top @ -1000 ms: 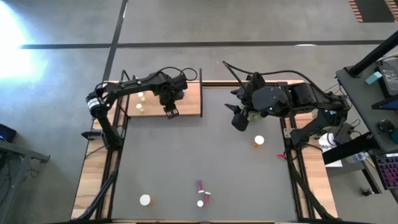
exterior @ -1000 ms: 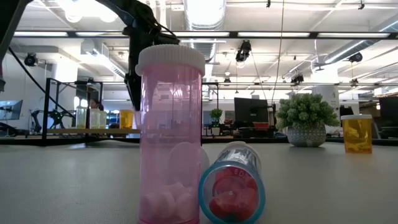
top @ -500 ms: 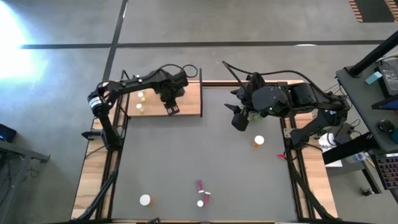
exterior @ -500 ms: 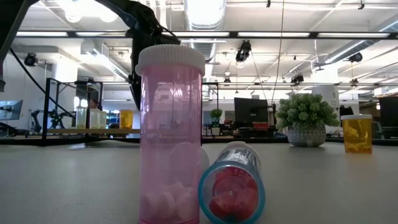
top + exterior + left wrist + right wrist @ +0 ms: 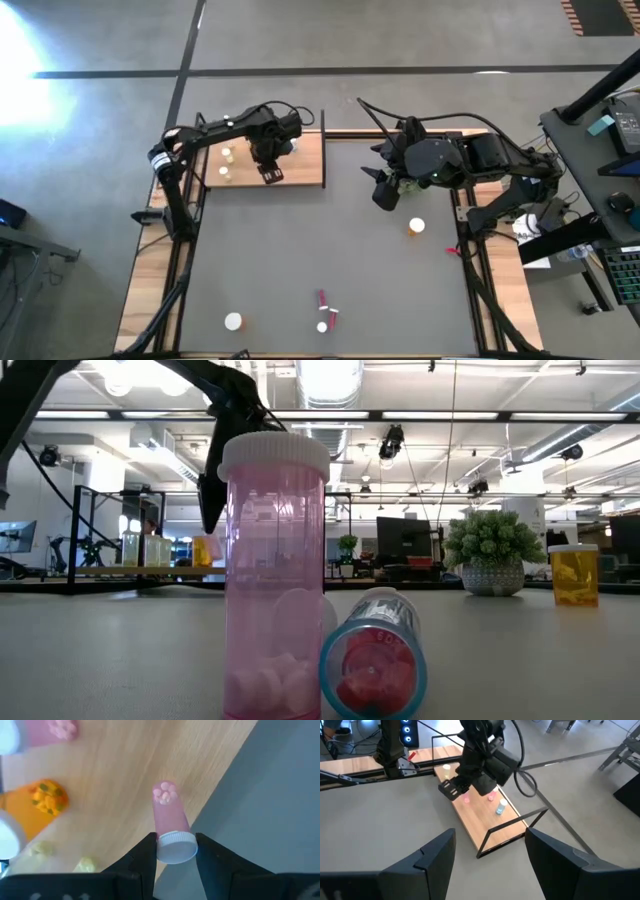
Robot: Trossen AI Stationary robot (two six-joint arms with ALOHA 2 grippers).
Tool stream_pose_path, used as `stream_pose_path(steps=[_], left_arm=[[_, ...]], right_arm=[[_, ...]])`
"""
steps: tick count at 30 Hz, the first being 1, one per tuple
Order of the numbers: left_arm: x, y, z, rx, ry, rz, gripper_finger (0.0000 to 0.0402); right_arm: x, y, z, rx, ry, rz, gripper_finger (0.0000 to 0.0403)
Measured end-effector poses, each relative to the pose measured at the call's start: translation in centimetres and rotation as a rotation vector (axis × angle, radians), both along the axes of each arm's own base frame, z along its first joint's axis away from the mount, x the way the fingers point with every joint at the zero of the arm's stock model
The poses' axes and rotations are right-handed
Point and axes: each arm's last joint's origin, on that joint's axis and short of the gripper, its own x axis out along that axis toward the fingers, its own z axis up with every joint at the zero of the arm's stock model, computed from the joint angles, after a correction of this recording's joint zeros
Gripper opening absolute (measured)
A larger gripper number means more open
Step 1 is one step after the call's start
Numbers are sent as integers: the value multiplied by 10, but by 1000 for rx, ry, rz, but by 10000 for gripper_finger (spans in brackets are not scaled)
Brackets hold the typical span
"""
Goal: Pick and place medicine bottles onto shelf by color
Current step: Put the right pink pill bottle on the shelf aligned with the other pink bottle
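My left gripper [image 5: 268, 172] hangs over the light-wood shelf [image 5: 300, 160] at the table's far left, shut on a pink bottle [image 5: 167, 812] with a white cap. Two pale bottles [image 5: 227, 164] stand on the shelf's left part. An orange bottle [image 5: 37, 807] and another pink one [image 5: 52, 727] stand beside the held one. My right gripper [image 5: 384, 192] is open and empty at the far right. An orange bottle [image 5: 416, 227] stands near it. A pink bottle, a bluish one with red pills and a white-capped one [image 5: 233, 322] are at the near edge. My left gripper pinches the pink bottle's white cap [image 5: 176, 851] between its two fingers [image 5: 144, 857], which come from above and point down. The bottle stays upright below them, its bottom [image 5: 164, 793] over the shelf near its near edge. Whether it rests on the board or hangs just above, I cannot tell.
A small green plant [image 5: 492, 550] in a pot stands on the table's far right, by my right arm. The shelf has thin black posts [image 5: 520, 820] at its end. In the low view one pink bottle [image 5: 275, 570] stands and a bluish one with red pills lies beside it.
My left gripper has moved a short way toward the table's far left over the shelf. My right arm has kept still.
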Motion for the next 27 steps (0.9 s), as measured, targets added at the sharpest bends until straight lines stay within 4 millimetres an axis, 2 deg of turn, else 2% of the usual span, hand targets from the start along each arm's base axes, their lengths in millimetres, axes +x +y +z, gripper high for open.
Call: stream_pose_path(steps=[14, 27], left_arm=[[19, 22, -8, -28, 26, 11, 103], [20, 36, -4, -44, 39, 29, 121]], right_arm=[[0, 0, 0, 0, 0, 0, 228], [0, 0, 0, 0, 0, 0, 228]])
